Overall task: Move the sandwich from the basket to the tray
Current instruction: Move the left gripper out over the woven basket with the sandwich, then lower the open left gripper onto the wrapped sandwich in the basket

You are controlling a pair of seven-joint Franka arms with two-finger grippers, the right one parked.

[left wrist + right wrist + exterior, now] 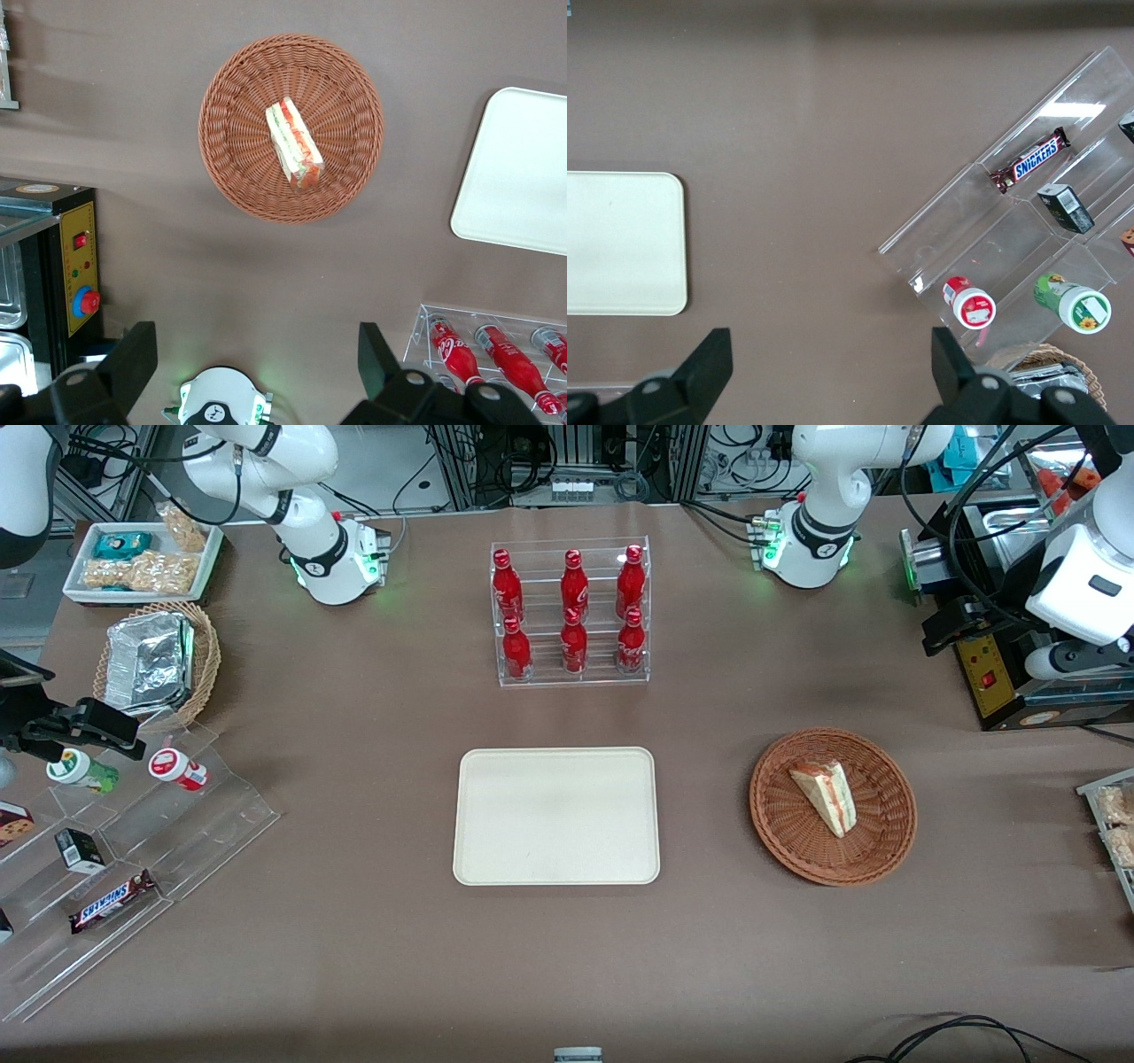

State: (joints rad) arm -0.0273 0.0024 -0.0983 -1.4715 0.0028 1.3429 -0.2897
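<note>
Gripper [257, 363] hangs high with fingers spread wide, nothing held. Sandwich [826, 796] sits in the basket [873, 850], right of centre in the front view, long axis diagonal; tray [496, 859] waits mid-frame.

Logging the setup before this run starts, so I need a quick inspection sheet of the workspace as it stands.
Surface: brown table, nothing spilled.
Job's things: sandwich lies in the basket; tray bare.
Clutter: bottle rack, acrylic snack stand, foil container basket.
Gripper: gripper open, high above the table, holding nothing.
Cables: loop at the table's near edge.
Surroundings: control box, equipment racks.
</note>
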